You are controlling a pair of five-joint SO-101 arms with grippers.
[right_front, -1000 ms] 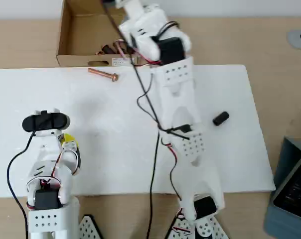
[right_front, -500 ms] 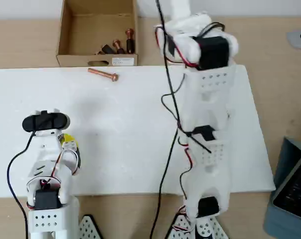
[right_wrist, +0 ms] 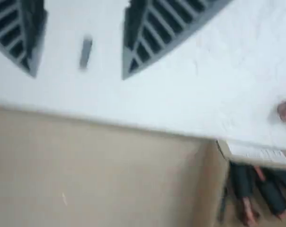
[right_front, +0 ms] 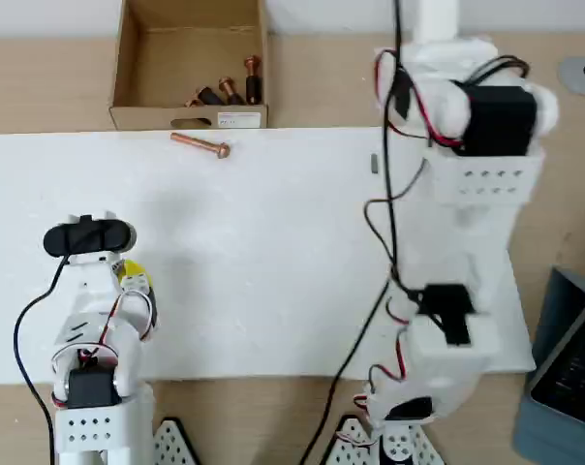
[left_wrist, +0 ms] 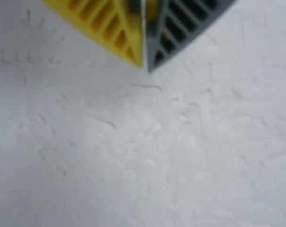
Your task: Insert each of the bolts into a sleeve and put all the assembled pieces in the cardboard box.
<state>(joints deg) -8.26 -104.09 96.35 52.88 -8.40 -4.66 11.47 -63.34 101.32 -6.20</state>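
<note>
loose copper-coloured metal bolt [right_front: 200,144] flat on the white textured sheet [right_front: 273,252], bare, just beside the near wall of the open brown cardboard box [right_front: 152,118]. long axis across the bench [right_front: 41,87], head toward the right, slightly nearer the arms than the shank end. inside the box, bunched in the near right corner, copper bolts in dark sleeves [right_front: 227,93], one lying with its head toward the far wall. count hard to make out, seemingly three. left gripper [left_wrist: 144,64] low over plain sheet, yellow and grey fingers clenched tip to tip, empty. right gripper [right_wrist: 79,73] above the sheet's far edge, grey fingers released and well apart. between them a small blurred grey oblong [right_wrist: 85,52] on the sheet, too unclear to name. part of the sheet hidden beneath the right arm [right_front: 467,232].
</note>
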